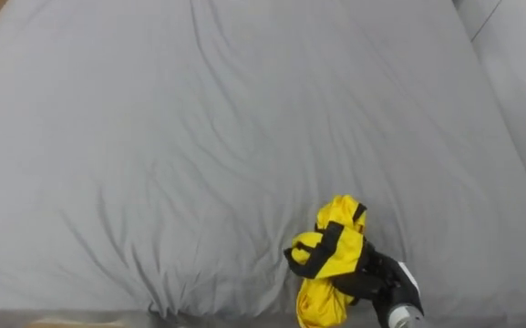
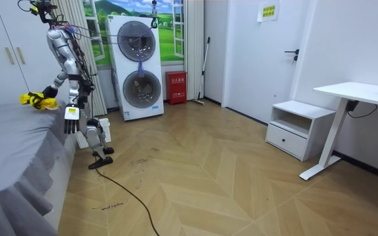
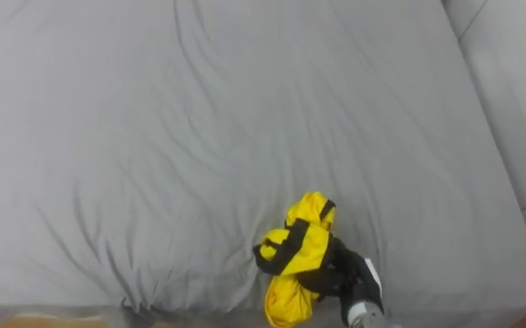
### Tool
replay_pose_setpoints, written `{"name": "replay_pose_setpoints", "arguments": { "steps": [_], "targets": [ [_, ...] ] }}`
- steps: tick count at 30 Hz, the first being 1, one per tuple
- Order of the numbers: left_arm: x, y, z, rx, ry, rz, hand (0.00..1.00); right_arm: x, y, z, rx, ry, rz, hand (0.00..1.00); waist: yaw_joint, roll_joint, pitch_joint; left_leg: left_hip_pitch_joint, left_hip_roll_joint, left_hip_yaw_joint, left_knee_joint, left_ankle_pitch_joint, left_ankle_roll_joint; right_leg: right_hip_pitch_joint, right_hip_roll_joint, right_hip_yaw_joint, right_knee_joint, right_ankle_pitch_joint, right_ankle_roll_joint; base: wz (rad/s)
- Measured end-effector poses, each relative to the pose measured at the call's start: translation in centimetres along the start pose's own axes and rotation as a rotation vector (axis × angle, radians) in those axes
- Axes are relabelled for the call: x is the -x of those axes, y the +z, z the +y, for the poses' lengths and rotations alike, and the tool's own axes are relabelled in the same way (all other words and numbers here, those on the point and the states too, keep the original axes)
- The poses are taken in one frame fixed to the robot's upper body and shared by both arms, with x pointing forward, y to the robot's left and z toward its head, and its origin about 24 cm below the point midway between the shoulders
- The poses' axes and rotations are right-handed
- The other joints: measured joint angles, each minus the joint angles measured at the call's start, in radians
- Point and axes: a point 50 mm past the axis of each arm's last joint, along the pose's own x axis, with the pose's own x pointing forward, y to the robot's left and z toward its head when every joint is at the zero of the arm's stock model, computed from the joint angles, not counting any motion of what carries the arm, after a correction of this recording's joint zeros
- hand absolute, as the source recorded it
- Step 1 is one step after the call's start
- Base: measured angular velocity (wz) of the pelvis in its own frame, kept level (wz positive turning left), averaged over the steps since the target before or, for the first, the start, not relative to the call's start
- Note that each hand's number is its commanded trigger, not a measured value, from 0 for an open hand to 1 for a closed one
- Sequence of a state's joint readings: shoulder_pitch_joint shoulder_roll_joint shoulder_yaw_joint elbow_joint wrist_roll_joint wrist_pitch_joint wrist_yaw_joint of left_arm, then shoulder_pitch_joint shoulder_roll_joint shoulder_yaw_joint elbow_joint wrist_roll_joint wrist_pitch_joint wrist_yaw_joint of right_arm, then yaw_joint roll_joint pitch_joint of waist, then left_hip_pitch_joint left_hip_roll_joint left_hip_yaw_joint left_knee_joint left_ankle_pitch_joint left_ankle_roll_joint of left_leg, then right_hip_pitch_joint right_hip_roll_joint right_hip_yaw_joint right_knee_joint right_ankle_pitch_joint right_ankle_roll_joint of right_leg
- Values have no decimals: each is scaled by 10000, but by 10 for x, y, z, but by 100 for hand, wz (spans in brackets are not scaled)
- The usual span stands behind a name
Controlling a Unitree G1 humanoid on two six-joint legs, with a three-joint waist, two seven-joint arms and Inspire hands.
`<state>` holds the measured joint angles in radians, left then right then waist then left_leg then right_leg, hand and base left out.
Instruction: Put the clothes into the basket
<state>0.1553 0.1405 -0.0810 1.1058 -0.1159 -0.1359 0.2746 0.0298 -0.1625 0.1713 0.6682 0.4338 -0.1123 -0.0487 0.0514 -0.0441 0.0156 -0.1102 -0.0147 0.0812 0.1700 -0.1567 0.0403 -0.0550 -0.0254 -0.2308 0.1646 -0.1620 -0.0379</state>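
Observation:
A yellow garment with black trim (image 1: 335, 253) is bunched up just above the near edge of the bed's grey sheet (image 1: 199, 137). My right hand (image 1: 383, 279) comes in from the lower right, its dark fingers curled into the cloth, and part of the garment hangs below it. In the room view I stand at the bedside with that hand (image 2: 48, 92) holding the yellow garment (image 2: 34, 99) over the bed. My left hand (image 2: 71, 120) hangs at my side, its fingers relaxed.
The wrinkled sheet spreads wide to the left and far side. A white wardrobe borders the bed's right. Behind me stand a stacked washer and dryer (image 2: 138, 69), a red box (image 2: 175, 87), a white nightstand (image 2: 298, 128) and a desk (image 2: 359, 95) on wooden floor.

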Motion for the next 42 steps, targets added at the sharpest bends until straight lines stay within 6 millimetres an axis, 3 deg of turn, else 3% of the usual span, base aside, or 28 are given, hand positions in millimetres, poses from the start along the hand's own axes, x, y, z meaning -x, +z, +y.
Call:
{"name": "replay_pose_setpoints", "arguments": {
  "steps": [4,6,10,15,18,23,32,34,36,37,39,42],
  "targets": [
    [2,-3,1,-288,-37,-112,0,7,18,0,-151,248,-924,100,-246,-26,-17,329,1,209,-75,0,0,204,5,236,2,-31,45,-19],
    [2,-1,1,-651,-71,-249,0,7,32,-3,-307,153,-1519,100,-358,-77,-49,614,4,515,-103,-4,7,405,45,682,-108,-51,69,-40],
    [0,4,1,-634,-86,-368,0,10,46,-10,-403,-129,-2098,100,-615,-78,-62,1059,24,851,-231,-27,16,569,105,1164,-141,-51,88,-36],
    [0,6,-1,-621,-247,-259,0,19,62,-23,-746,-607,-2962,100,-1073,57,-128,1425,170,1602,-283,-150,-2,618,298,1894,-113,23,98,-43],
    [1,-1,0,-697,-226,179,0,24,62,-33,-896,-1102,-3072,100,-1416,138,-118,1500,226,1864,-283,-210,-23,582,314,2115,-110,56,82,-30],
    [2,-9,0,-1377,-456,802,0,29,55,-50,-1103,-1822,-2662,100,-1558,333,-93,1748,258,2299,-369,-270,-66,566,467,2557,-76,67,73,-25],
    [3,-22,7,-1832,-217,1683,0,34,58,-67,-1411,-2580,-2729,100,-2293,393,-85,1609,401,2805,-349,-302,-120,171,613,3103,85,119,35,-18],
    [4,-22,6,-2000,-232,1676,0,34,58,-67,-1434,-2568,-2719,100,-2471,471,-75,1443,441,2882,-346,-302,-120,-15,620,3110,96,162,40,-3],
    [4,-23,5,-2238,-293,1740,0,33,54,-70,-1564,-2616,-2509,100,-2552,673,-38,1280,474,3042,-343,-306,-112,-233,644,3233,83,268,47,-21],
    [5,-24,4,-2227,-319,1759,0,33,52,-71,-1608,-2643,-2428,100,-2603,753,-57,1184,480,3087,-340,-314,-101,-349,641,3246,91,289,48,-22],
    [4,-23,3,-2198,-420,1743,0,33,51,-76,-1719,-2804,-2314,100,-2760,1083,-43,755,485,3258,-325,-324,-78,-863,634,3288,267,361,62,-22],
    [4,-21,0,-2338,-552,1673,0,28,47,-85,-1650,-3361,-1962,100,-2989,1346,-17,195,486,3291,-100,-315,-62,-1477,617,3419,510,360,71,-13]
  ]
}}
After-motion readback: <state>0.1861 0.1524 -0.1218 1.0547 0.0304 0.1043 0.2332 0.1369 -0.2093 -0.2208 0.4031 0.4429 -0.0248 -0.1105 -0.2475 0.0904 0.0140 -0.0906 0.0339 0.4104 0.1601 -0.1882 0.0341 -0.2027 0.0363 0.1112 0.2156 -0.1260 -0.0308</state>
